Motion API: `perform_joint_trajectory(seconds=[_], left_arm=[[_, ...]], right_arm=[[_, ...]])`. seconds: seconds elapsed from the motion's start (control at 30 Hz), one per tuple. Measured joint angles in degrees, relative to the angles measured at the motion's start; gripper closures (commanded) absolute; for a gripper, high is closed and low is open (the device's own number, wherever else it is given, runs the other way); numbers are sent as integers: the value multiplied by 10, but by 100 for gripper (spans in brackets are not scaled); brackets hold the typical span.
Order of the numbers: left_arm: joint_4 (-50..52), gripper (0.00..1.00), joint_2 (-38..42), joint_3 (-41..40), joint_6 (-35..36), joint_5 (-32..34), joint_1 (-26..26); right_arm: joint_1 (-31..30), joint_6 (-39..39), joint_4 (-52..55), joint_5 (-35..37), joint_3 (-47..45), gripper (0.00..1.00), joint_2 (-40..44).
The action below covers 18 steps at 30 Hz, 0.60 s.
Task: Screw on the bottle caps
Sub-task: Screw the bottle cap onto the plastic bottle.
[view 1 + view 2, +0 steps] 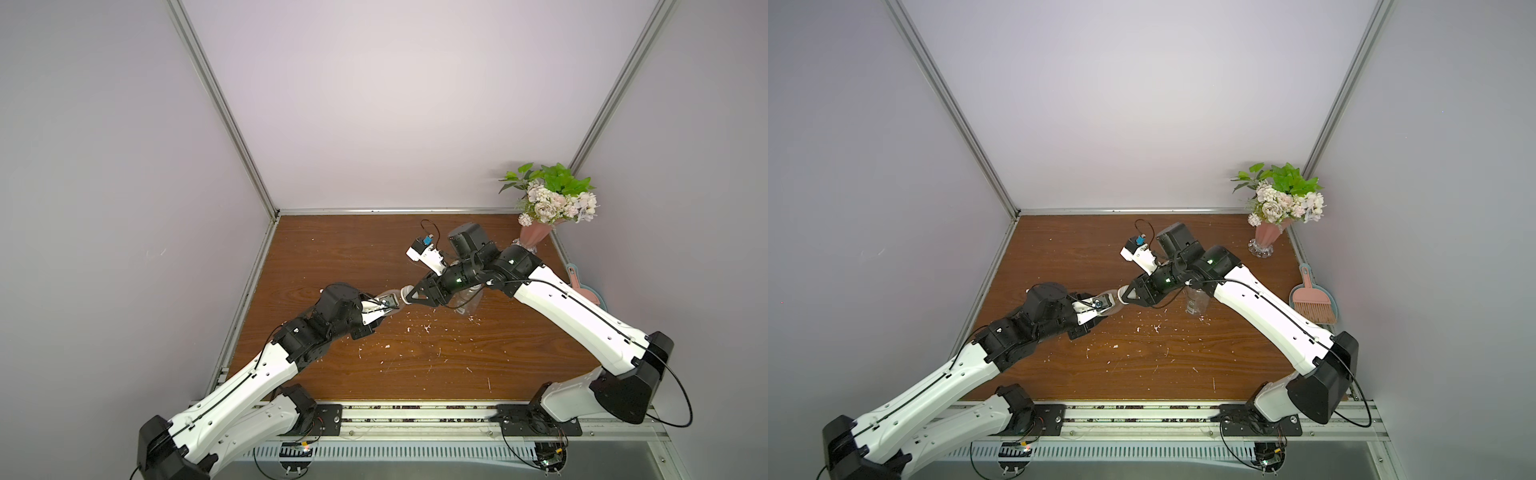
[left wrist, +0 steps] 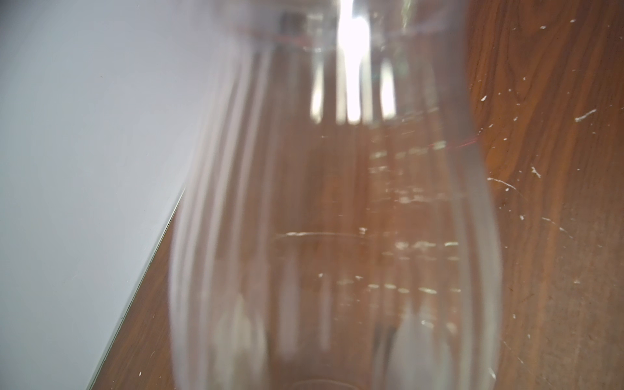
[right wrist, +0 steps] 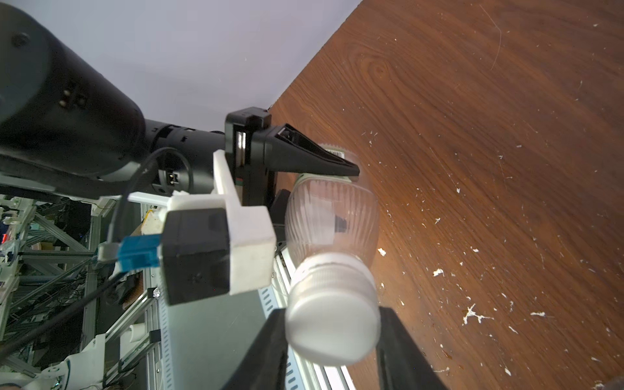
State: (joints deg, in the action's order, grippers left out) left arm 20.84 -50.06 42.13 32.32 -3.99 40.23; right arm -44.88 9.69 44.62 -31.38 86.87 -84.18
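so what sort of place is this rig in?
Probably a lab robot cell: pale panels in aluminium framing box in the wooden table, the left arm and right arm are bolted to a metal rail at its front, and metal racks stand beyond.

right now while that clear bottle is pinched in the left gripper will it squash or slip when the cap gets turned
Likely light: the bottle looks empty, clear right through. Its thin ribbed wall may dent under the pinch. Smooth clear plastic could twist in the grip as the cap turns.
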Motion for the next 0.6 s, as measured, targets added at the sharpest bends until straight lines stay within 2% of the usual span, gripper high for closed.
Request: perform_joint_trajectory(seconds=[0.1,0.3,0.4,0.53,0.6], left_arm=[[1,57,0,0,8,9,0],[15,57,0,-2,21,33,0],[25,57,1,-3,25,47,0],[33,57,3,-5,31,70,0],[35,57,3,-5,35,78,0]], right_arm=[[0,26,-28,-7,-23,82,6],[18,132,-165,-64,-135,85,37],[27,205,-236,-92,-181,85,43],[32,318,-314,-113,-217,92,38],[33,375,-352,-117,-236,88,38]])
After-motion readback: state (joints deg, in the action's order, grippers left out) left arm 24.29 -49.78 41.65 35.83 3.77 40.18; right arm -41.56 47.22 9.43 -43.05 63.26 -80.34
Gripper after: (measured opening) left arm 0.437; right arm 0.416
